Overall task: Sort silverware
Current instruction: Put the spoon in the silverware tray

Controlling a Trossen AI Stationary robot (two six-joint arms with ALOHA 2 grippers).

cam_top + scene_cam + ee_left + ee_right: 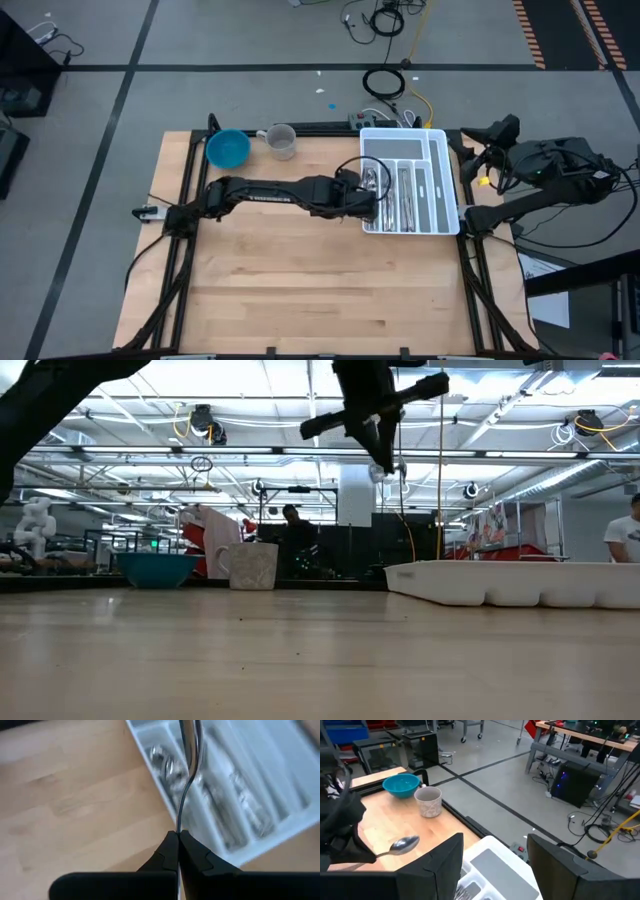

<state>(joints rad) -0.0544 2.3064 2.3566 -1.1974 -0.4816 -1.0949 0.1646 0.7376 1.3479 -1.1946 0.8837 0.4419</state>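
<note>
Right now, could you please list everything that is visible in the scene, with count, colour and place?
spoon: one, silver, held above the tray's left edge by its handle
silverware in tray: many pieces, exact count unclear, silver, in the long compartments
tray: one, white, compartmented, right side of table
bowl: one, blue, far left area of table
cup: one, pale grey, just right of the bowl
table: one, light wood
people: two, one in dark clothes, one in a white top, in the room behind
left gripper: shut on the spoon, at the tray
right gripper: open, waiting beyond the tray's right side
</note>
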